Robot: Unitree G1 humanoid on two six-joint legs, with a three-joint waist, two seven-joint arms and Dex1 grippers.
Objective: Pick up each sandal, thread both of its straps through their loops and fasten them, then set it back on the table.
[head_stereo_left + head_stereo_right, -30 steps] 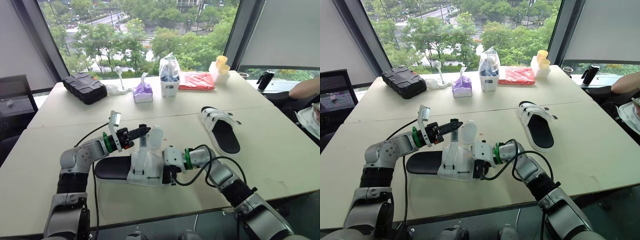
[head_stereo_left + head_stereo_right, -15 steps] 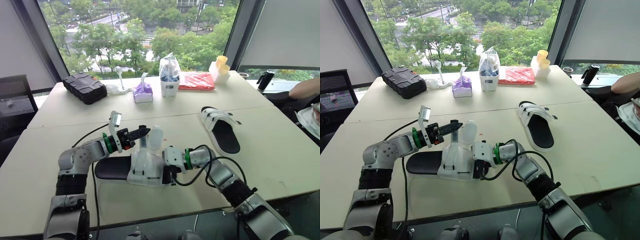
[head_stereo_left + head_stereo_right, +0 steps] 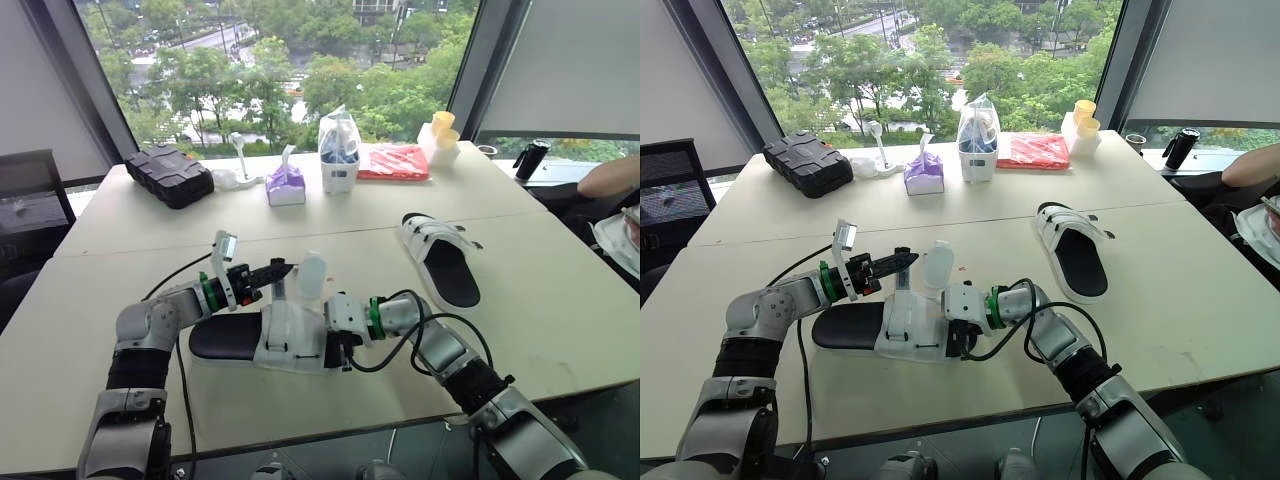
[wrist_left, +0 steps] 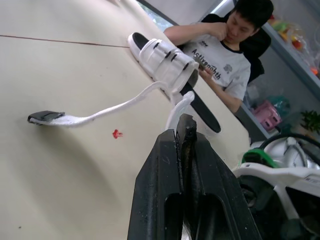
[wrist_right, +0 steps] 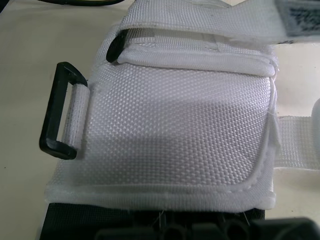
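The near sandal (image 3: 228, 338), black-soled with white straps, lies on the table in front of me. My left gripper (image 3: 283, 267) hovers over its far side, shut on the tip of one white strap (image 3: 281, 290) that rises from the upper. A second strap (image 3: 312, 272) stands up beside it; in the left wrist view it trails away to a black end (image 4: 45, 117). My right gripper (image 3: 338, 348) clamps the sandal's right end, beside a black loop (image 5: 60, 117) on the white upper (image 5: 170, 130). The other sandal (image 3: 445, 260) lies further right, straps across it.
Along the far side of the table stand a black case (image 3: 168, 175), a purple tissue box (image 3: 286, 185), a clear bag (image 3: 339, 155), a red packet (image 3: 393, 162), yellow cups (image 3: 441, 135) and a black bottle (image 3: 532, 158). A person (image 4: 220, 55) sits at the right.
My left gripper has dropped slightly and drawn back to the left with the strap in it. The right gripper and both sandals have stayed put.
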